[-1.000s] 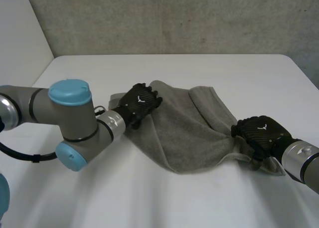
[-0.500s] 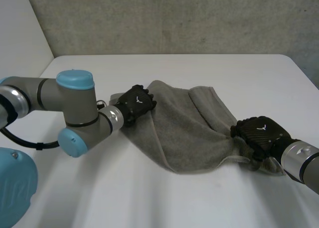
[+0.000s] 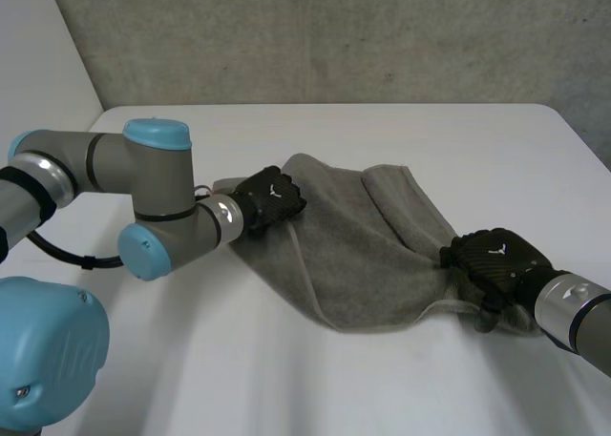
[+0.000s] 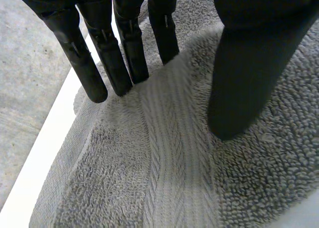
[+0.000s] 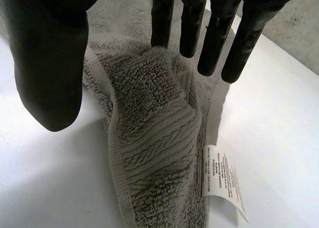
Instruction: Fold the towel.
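**Two hands on one grey towel, one at each end**

Both hands rest on the towel [image 3: 358, 255], which lies rumpled across the middle of the white tabletop [image 3: 430, 140] and runs slantwise from one hand to the other. Its folds draw together toward the robot's right side, and part of its far edge is turned over onto itself.

The left hand [image 3: 272, 197] sits on the towel's left corner, at the end of the left arm [image 3: 143, 183], which bends in from the side. In the left wrist view its fingers [image 4: 102, 58] are straight, their tips set down on the pile. The thumb [image 4: 249, 63] stands well apart from them, its tip also on the cloth. A flat woven band [image 4: 164, 153] of the towel runs between them. The hand is open and pressing, not gripping.

The right hand [image 3: 496, 259] covers the towel's right corner, near the tabletop's front. In the right wrist view a bunched ridge of cloth stands up between its thumb [image 5: 47, 63] and its straight fingers [image 5: 214, 38] and touches both, so this hand pinches the towel. A white care label [image 5: 223, 180] hangs from the hem just beyond the fingertips.
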### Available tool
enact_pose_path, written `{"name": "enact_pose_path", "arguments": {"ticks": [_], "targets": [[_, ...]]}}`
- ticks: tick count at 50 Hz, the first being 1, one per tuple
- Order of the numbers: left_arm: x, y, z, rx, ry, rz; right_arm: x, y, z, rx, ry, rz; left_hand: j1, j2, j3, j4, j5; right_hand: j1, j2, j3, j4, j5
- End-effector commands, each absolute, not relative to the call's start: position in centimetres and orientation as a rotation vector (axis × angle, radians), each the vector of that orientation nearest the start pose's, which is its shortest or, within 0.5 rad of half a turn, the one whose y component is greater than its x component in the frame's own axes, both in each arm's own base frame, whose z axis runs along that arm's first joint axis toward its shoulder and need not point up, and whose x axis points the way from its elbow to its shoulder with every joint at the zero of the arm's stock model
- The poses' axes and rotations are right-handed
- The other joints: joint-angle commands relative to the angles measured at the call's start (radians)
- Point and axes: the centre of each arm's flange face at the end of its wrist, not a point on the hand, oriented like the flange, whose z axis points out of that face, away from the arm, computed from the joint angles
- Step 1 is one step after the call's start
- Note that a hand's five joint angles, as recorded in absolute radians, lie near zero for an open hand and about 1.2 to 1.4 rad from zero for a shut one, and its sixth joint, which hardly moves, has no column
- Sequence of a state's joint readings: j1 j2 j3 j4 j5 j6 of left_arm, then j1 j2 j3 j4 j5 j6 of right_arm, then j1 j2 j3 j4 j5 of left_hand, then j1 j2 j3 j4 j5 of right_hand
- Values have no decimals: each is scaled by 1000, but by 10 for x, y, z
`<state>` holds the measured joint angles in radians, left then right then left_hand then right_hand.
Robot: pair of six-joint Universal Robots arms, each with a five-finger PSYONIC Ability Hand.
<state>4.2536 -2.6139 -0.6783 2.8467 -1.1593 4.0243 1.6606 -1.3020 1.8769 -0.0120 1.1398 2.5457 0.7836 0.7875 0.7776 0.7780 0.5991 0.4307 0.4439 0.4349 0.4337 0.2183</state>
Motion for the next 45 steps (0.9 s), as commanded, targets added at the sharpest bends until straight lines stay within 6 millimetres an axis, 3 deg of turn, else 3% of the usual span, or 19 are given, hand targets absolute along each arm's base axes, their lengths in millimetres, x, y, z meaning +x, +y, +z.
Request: {"name": "enact_pose_path", "arguments": {"ticks": [1, 4, 12, 20, 23, 28, 40, 43, 45], "targets": [[-349, -338, 128, -1833, -1789, 1636, 193, -252, 153, -1162, 2330, -1517, 515, 511, 521, 521, 525, -58, -71, -62, -61, -20], [-347, -332, 126, -1862, -1786, 1618, 193, -252, 153, -1162, 2330, -1517, 612, 609, 618, 618, 622, -55, -68, -59, -58, -17], [-340, -323, 133, -1906, -1778, 1609, 193, -252, 154, -1160, 2329, -1516, 613, 609, 619, 618, 623, -52, -65, -56, -55, -14], [-301, -302, 155, -1854, -1894, 1622, 193, -250, 156, -1143, 2337, -1513, 610, 606, 616, 616, 620, -55, -68, -59, -58, -17], [-295, -297, 159, -1842, -1902, 1642, 193, -247, 154, -1132, 2343, -1497, 610, 606, 616, 616, 620, -67, -80, -71, -70, -29], [-275, -286, 170, -1710, -1966, 1723, 194, -244, 150, -1111, 2347, -1473, 601, 597, 607, 607, 611, -93, -106, -97, -96, -55], [-263, -281, 174, -1356, -2095, 1766, 194, -240, 137, -1116, 2333, -1524, 598, 594, 604, 604, 608, -64, -77, -68, -67, -26], [-260, -280, 168, -1302, -2126, 1748, 194, -239, 142, -1120, 2317, -1566, 595, 591, 601, 601, 605, -64, -77, -68, -67, -26], [-259, -278, 165, -1291, -2129, 1742, 194, -238, 156, -1126, 2283, -1632, 595, 591, 601, 601, 605, -64, -77, -68, -67, -26]]}}
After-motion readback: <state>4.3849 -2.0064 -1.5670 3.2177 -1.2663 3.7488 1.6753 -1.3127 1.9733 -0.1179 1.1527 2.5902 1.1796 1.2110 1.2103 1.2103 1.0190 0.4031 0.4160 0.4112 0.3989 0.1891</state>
